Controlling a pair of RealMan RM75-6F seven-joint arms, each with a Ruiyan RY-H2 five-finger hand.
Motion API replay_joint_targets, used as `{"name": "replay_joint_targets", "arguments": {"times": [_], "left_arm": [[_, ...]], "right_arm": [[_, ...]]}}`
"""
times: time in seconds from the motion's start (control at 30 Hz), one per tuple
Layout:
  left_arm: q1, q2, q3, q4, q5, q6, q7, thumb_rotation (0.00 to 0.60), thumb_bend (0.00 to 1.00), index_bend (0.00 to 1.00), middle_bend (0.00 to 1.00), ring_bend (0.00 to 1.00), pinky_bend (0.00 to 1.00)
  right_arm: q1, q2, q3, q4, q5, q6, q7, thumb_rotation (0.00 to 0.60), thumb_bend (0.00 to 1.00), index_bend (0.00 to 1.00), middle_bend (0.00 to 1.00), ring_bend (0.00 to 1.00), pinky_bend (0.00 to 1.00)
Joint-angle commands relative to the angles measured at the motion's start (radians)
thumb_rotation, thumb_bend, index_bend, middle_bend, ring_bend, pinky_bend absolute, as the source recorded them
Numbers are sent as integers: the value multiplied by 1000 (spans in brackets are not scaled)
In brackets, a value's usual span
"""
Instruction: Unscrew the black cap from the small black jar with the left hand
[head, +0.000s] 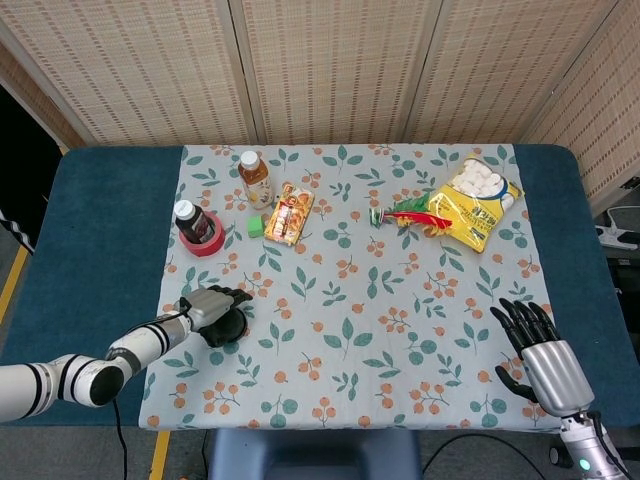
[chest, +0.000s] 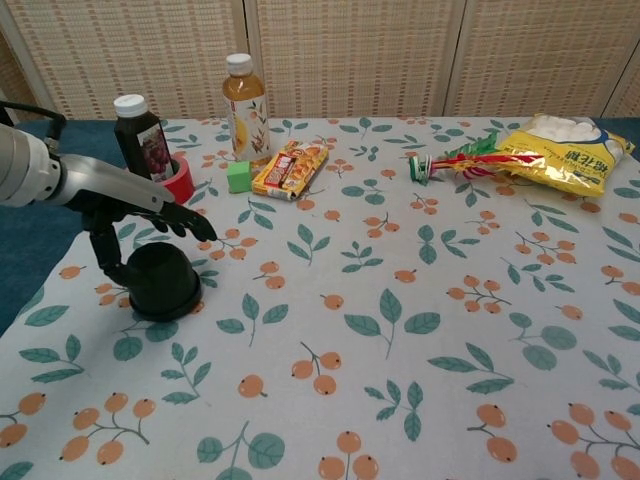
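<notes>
1. The left robot hand (chest: 140, 212) arches over the small black round jar (chest: 161, 281), fingers spread, thumb beside it, gripping nothing.
2. The jar stands on the leaf-patterned worktop (head: 400, 330).
3. The right robot hand (head: 540, 355) rests open, fingers apart.

Staged robot test station — indoor lab setup. Evidence: woven folding screens (head: 330, 70) closing off the far side, a blue-covered table (head: 100, 220) under a leaf-print cloth (head: 350, 300), cables (head: 615, 235) at the right edge.
</notes>
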Motion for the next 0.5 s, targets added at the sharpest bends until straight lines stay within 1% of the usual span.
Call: {"name": "replay_joint_targets", "arguments": {"times": [0.03, 0.23, 0.37, 0.5], "left_arm": [[-49, 2, 31, 17, -39, -51, -10, 600, 364, 0, 0, 0, 62], [-107, -16, 90, 30, -77, -56, -14, 600, 363, 0, 0, 0, 79], [-119, -28, 103, 33, -82, -35, -25, 600, 364, 0, 0, 0, 102], [-136, -33, 119, 31, -88, -26, -29, 600, 365, 0, 0, 0, 105]], "right_arm": [[2, 0, -1, 0, 0, -5, -2, 600, 194, 0, 0, 0, 0], [6, 2, -7, -4, -3, -19, 1, 600, 194, 0, 0, 0, 0], [9, 5, -14, -7, -12, -24, 11, 600, 194, 0, 0, 0, 0], [11, 8, -20, -8, -20, -29, 20, 600, 194, 0, 0, 0, 0]]}}
